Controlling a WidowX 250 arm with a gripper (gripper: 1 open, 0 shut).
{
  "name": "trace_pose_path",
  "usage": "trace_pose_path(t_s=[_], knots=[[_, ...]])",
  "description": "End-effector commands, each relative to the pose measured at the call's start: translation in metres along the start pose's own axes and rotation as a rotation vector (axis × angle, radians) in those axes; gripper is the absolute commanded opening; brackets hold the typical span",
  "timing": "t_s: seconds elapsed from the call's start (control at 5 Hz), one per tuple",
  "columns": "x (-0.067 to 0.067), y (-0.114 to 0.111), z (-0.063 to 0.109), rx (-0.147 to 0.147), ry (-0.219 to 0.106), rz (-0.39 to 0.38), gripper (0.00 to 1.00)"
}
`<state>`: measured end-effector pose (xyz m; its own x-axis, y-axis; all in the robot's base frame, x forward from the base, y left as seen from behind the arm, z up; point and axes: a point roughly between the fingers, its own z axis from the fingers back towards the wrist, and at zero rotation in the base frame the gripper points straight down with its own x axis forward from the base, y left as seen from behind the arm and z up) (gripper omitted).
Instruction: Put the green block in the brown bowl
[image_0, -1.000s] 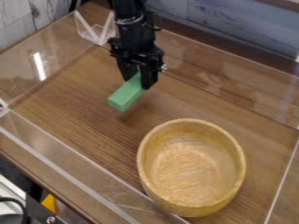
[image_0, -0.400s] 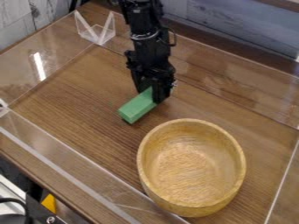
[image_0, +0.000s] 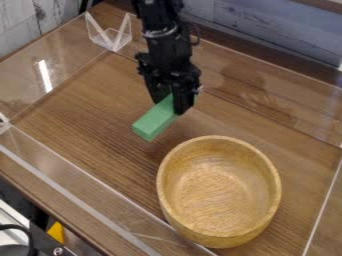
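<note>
Gripping the green block (image_0: 154, 119) in my gripper (image_0: 164, 98), I hold it near the rim of the round, tan wooden bowl (image_0: 219, 192); the block looks bright, plain, matte and oblong, and sits tilted.

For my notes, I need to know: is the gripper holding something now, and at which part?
Yes, the gripper appears to hold the green block by its upper end; the lower end sticks out free.
</note>
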<state>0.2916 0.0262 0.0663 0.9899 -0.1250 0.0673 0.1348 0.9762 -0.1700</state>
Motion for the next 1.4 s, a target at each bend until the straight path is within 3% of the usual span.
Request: trace_pose_path(t_s=[0.0, 0.2, 0.6, 1.0, 1.2], knots=[[-0.013, -0.028, 0.025, -0.006, -0.032, -0.025, 0.0], [-0.03, -0.053, 0.027, -0.019, -0.013, -0.054, 0.0], [-0.057, -0.061, 0.018, -0.029, -0.025, -0.022, 0.0], [-0.061, -0.085, 0.03, -0.013, -0.063, 0.021, 0.0], [-0.062, -0.103, 0.02, 0.0, -0.075, 0.0, 0.0]])
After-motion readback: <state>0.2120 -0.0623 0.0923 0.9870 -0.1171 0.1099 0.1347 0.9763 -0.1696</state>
